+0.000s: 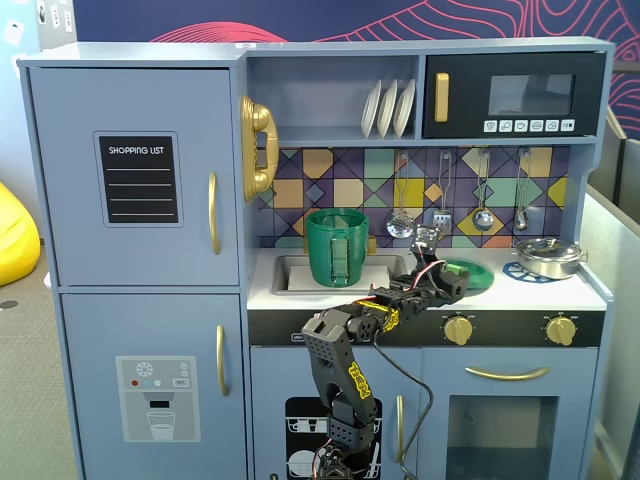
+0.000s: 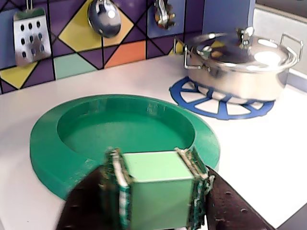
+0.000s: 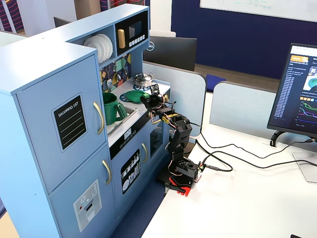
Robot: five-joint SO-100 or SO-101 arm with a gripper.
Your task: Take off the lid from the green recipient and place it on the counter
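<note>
step: placing lid (image 2: pixel 120 132) on worktop (image 2: pixel 268 143) | gripper (image 2: pixel 156 184) clamped on lid's handle block | recipient (image 1: pixel 337 246) uncovered | next: likely release, lift away

Toy kitchen (image 3: pixel 59 124): grey-blue cabinet, gold handles, "SHOPPING LIST" panel (image 1: pixel 138 180) on the tall door.
Backsplash (image 1: pixel 330 180): multicoloured geometric tiles, hung with utensils.
Upper shelf: white plates (image 1: pixel 388 107) upright, black microwave (image 1: pixel 515 95) beside.
Wall (image 3: pixel 237 34): dark blue, whiteboard on it.
Desk (image 3: pixel 257 198): white, with cables, monitor (image 3: pixel 299 96) at right.
Floor: yellow beanbag (image 1: pixel 15 235) left of the kitchen.
</note>
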